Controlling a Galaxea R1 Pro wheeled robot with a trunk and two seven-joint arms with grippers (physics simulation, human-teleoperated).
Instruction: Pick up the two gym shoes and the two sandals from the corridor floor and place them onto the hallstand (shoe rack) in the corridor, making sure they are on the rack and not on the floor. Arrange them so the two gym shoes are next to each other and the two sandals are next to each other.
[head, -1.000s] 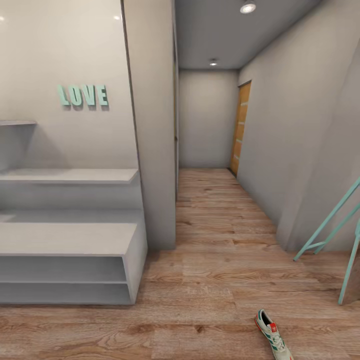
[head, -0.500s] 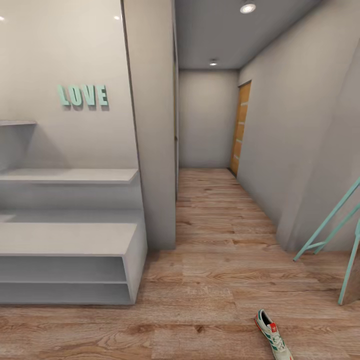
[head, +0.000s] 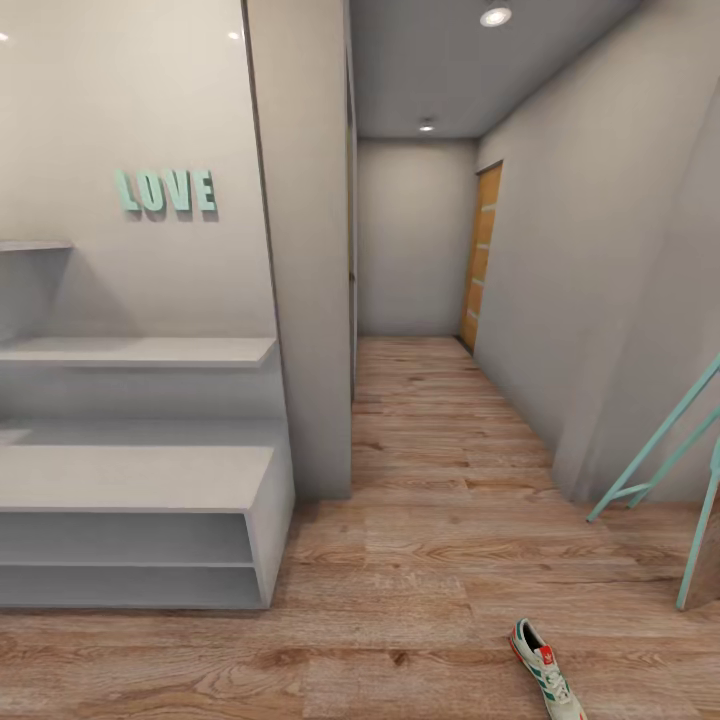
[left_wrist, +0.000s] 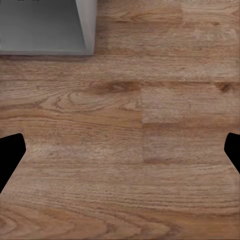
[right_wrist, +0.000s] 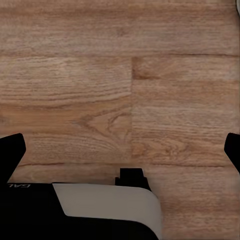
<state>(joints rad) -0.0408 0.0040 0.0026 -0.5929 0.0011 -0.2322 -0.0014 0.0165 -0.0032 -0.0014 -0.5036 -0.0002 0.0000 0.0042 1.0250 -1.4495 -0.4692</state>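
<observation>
Fingers (left_wrist: 11, 150) spread above bare floor (left_wrist: 125, 150)

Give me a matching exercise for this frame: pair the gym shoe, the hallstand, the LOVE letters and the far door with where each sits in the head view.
Things:
1. gym shoe
2. hallstand
3. LOVE letters
4. door

Places:
A. on the wall above the stepped shelves
B. on the floor, lower right
C. right wall, far down the corridor
D. against the right wall

Pairs: 1-B, 2-D, 3-A, 4-C
</observation>
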